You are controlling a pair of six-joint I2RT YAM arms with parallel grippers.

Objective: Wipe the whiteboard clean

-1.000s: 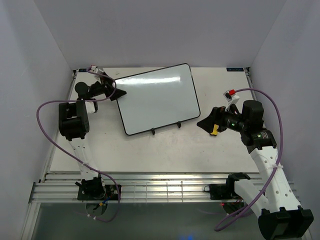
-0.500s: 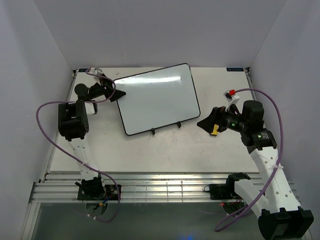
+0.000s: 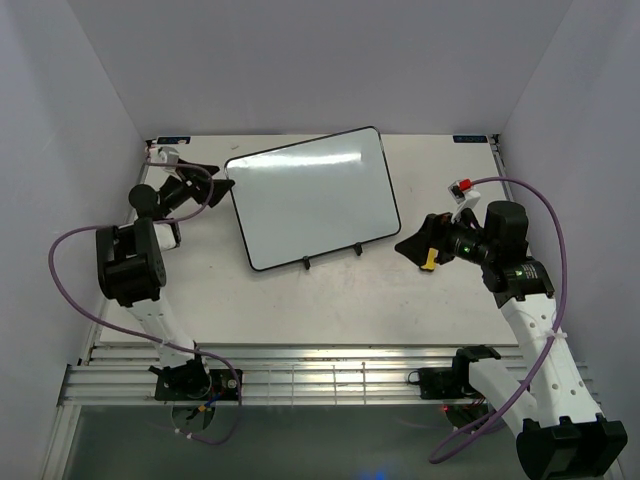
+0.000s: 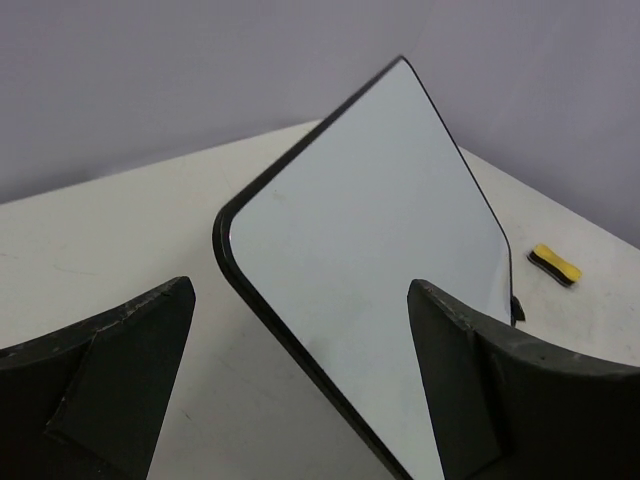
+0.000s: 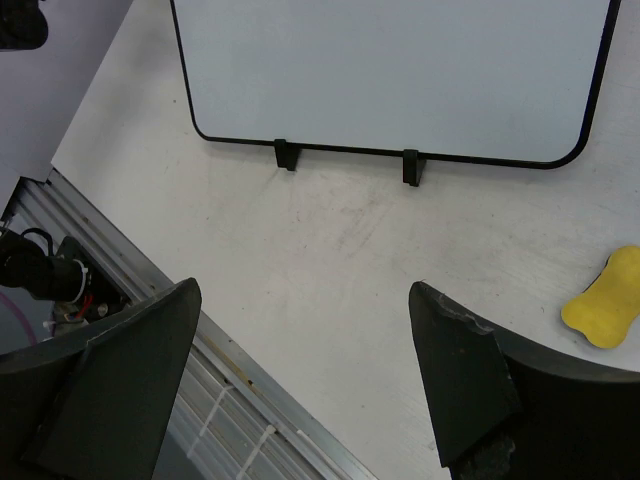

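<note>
The whiteboard (image 3: 312, 196) leans on a thin black wire stand (image 3: 331, 256) at the table's middle back; its face is blank white. My left gripper (image 3: 218, 175) is open and empty just left of the board's left corner, not touching it. In the left wrist view the board's left edge runs through the gap between the fingers (image 4: 120, 370). My right gripper (image 3: 415, 246) is open and empty to the right of the board. A yellow eraser (image 3: 429, 260) lies on the table just under it, and shows in the right wrist view (image 5: 603, 310) and the left wrist view (image 4: 555, 264).
An aluminium rail (image 3: 300, 372) runs along the table's near edge, also seen in the right wrist view (image 5: 250, 400). Purple cables (image 3: 90, 250) loop off both arms. Pale walls (image 3: 90, 110) close in the left, back and right sides.
My left gripper has drawn back to the left, away from the board's left edge, and the left arm has swung outward. The board and the right arm have not moved.
</note>
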